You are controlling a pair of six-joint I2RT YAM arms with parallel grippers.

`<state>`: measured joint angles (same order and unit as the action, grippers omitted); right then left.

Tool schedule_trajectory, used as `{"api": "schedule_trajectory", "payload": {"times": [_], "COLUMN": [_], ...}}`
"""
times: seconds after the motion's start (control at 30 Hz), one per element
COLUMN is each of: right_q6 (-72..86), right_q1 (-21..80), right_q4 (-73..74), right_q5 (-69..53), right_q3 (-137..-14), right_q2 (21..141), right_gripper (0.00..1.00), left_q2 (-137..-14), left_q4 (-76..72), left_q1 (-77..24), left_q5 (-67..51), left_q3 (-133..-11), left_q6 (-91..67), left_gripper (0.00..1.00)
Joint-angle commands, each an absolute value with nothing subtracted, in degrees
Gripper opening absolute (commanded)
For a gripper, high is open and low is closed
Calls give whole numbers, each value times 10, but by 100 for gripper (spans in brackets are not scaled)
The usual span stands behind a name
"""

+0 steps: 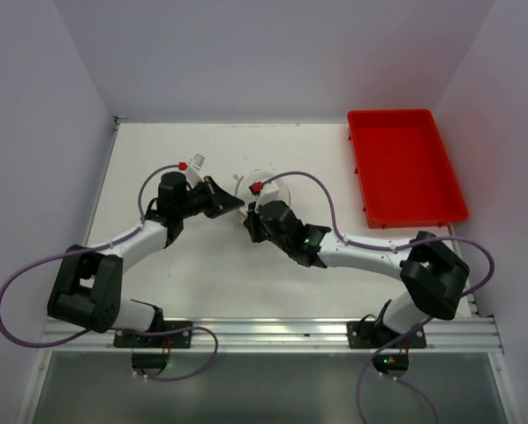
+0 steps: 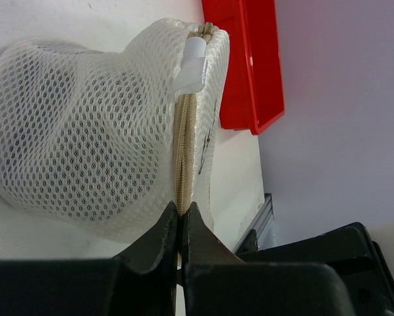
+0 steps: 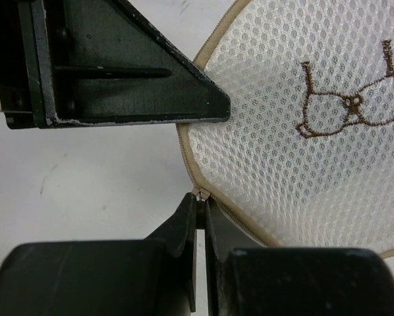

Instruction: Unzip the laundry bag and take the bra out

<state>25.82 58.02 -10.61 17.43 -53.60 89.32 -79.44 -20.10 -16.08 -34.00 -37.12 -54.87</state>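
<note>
The laundry bag (image 1: 266, 181), a cream-white mesh pod, is held up between both grippers. In the left wrist view the laundry bag (image 2: 85, 131) fills much of the left side of the frame, with its beige zipper (image 2: 184, 145) running up to a white tab (image 2: 192, 64). My left gripper (image 2: 182, 212) is shut on the zipper seam at the bag's rim; it also shows from above (image 1: 239, 205). In the right wrist view the round lid (image 3: 302, 151) bears a brown bra print (image 3: 352, 102). My right gripper (image 3: 201, 201) is shut on the zipper pull (image 3: 200, 193). The bra is hidden; only a dark shade shows through the mesh.
A red plastic tray (image 1: 405, 166) stands at the back right and also shows in the left wrist view (image 2: 246, 66). The left gripper's finger (image 3: 118, 72) lies close above the right gripper. White walls enclose the table on three sides.
</note>
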Motion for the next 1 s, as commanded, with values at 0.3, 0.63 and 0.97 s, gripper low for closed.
{"api": "schedule_trajectory", "payload": {"times": [0.3, 0.63, 0.97], "right_q6": [136, 120, 167], "right_q1": [565, 491, 491], "right_q4": [-34, -23, -50], "right_q5": [191, 133, 84], "right_q3": [-520, -473, -483], "right_q2": [817, 758, 776], "right_gripper": [0, 0, 0], "left_q2": [-850, -846, -851], "left_q4": [-187, -148, -127], "left_q1": [-105, -87, -86], "left_q5": [-446, -438, -424], "left_q3": [-442, -471, -508], "left_q6": [-499, -471, -456], "left_gripper": [0, 0, 59]}}
